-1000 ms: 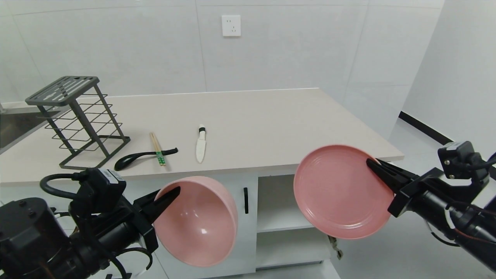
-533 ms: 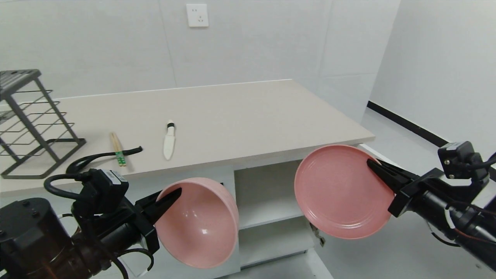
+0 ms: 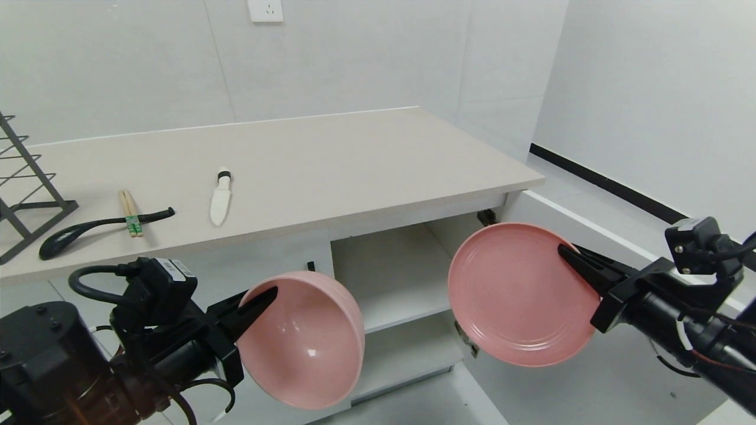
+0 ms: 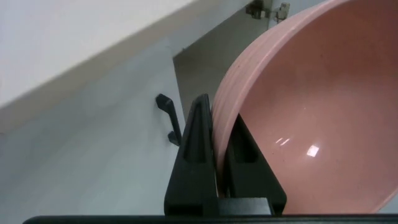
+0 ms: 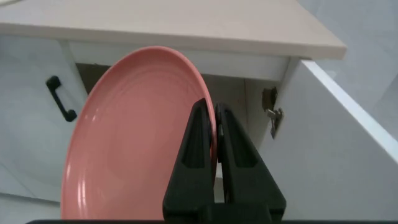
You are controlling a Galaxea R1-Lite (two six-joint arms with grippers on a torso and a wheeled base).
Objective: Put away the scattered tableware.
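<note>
My left gripper (image 3: pixel 263 295) is shut on the rim of a pink bowl (image 3: pixel 307 342), held on edge in front of the cabinet; the bowl (image 4: pixel 298 124) is clamped between the same fingers in the left wrist view. My right gripper (image 3: pixel 568 252) is shut on the rim of a pink plate (image 3: pixel 514 295), held upright to the right of the cabinet opening; the plate (image 5: pixel 130 130) also appears in the right wrist view. On the counter (image 3: pixel 331 159) lie a black spoon (image 3: pixel 88 227), chopsticks (image 3: pixel 130 212) and a white knife (image 3: pixel 221 198).
The cabinet under the counter stands open, showing shelves (image 3: pixel 401 295). Its opened door (image 3: pixel 590 227) juts out on the right, behind the plate. A closed door with a black handle (image 4: pixel 168 118) is to the left. A dark wire rack (image 3: pixel 29 183) stands at the counter's far left.
The whole head view has shifted, sliding counter and rack leftward, so the camera moved. The open cabinet and its door now show more fully. Both grippers keep their hold unchanged.
</note>
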